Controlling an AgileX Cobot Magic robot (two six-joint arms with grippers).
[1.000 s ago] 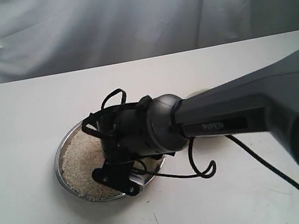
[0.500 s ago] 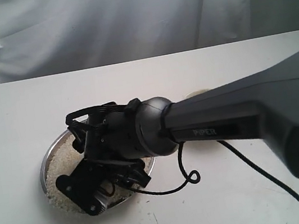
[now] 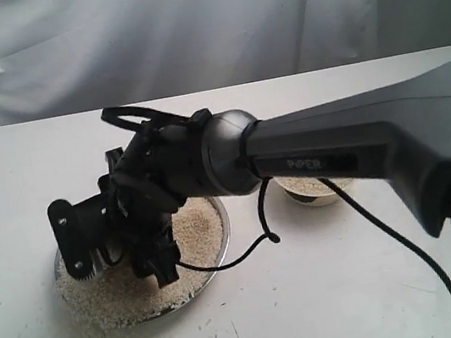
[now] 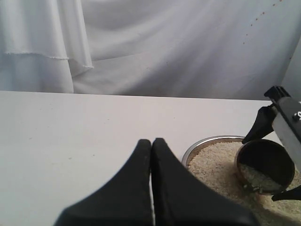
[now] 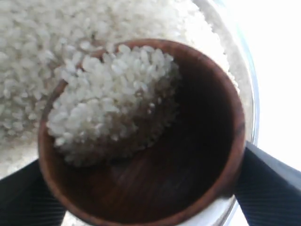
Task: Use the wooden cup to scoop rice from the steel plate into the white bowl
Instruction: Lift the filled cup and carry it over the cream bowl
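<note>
Seen from the right wrist, the right pincer (image 5: 148, 195) is clamped on the wooden cup (image 5: 197, 155), with a dark finger (image 5: 26, 200) against the wall on either side. The cup is tipped. A clump of rice (image 5: 113, 99) lies against one side of its dark inside, and the other side is bare wood. Around the cup, more grains cover the steel plate (image 5: 248, 84), whose thin rim curves close by.

The left wrist shows the left pincer (image 4: 151, 143) closed, its two black fingers tip to tip with nothing between them. It hangs over the bare white surface (image 4: 70, 141) near the plate. Beyond it the cup appears from outside, over the grain bed, with its mouth turned toward this camera and a small heap low inside. One finger of the other pincer is on its upper side and one on its lower side. White cloth (image 4: 164, 47) hangs behind.

From the exterior camera, the long grey right arm (image 3: 359, 148) reaches across from the right to the plate on the left. Its dark head covers the cup, so neither cup nor grip can be made out here. Only this view shows the white bowl (image 3: 311, 194). It stands right of the plate and apart from it, half hidden behind the arm, with a pale grainy fill. It also shows grains spilled past the plate's near left edge onto the surface. A black cable (image 3: 393, 254) trails toward the front.
</note>
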